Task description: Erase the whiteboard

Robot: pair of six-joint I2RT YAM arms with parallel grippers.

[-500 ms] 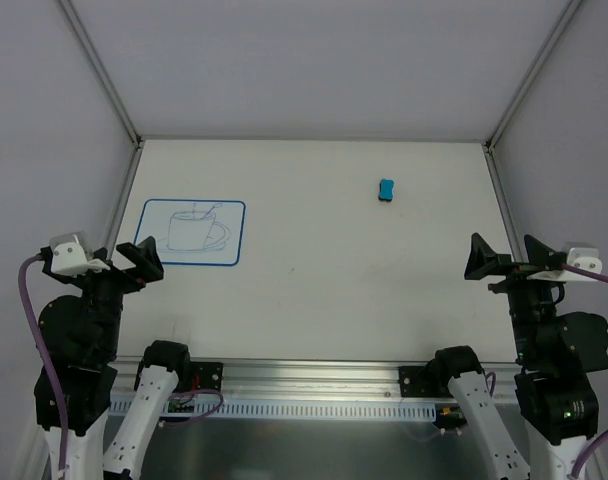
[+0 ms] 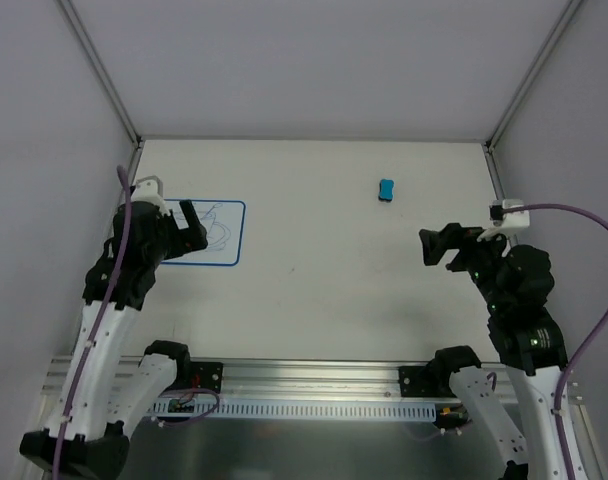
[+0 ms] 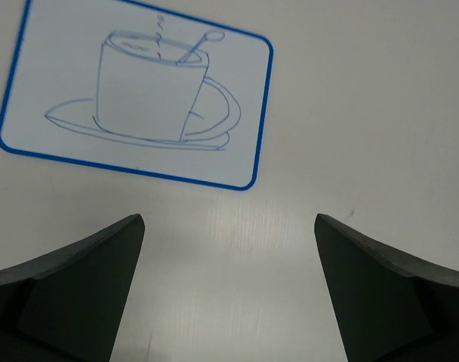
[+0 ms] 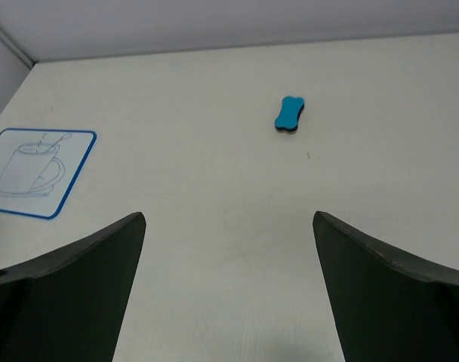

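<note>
The whiteboard [image 2: 227, 238] lies flat at the table's left, white with a thin blue border and a cup-and-saucer line drawing. It fills the upper left of the left wrist view [image 3: 139, 98] and shows small in the right wrist view [image 4: 33, 172]. My left gripper [image 2: 196, 228] is open and empty above the board's left part; in its wrist view [image 3: 229, 219] bare table shows between the fingers. The bright-blue eraser [image 2: 386, 189] lies at the far right middle, also in the right wrist view [image 4: 289, 115]. My right gripper [image 2: 434, 248] is open and empty, nearer than the eraser and to its right [image 4: 229, 216].
Grey enclosure walls with metal corner posts [image 2: 104, 75] bound the table on the left, back and right. A metal rail [image 2: 304, 375] runs along the near edge between the arm bases.
Both arms have reached forward over the table. The left gripper moved down and right onto the whiteboard's left part. The right gripper moved left, toward the eraser's side.
</note>
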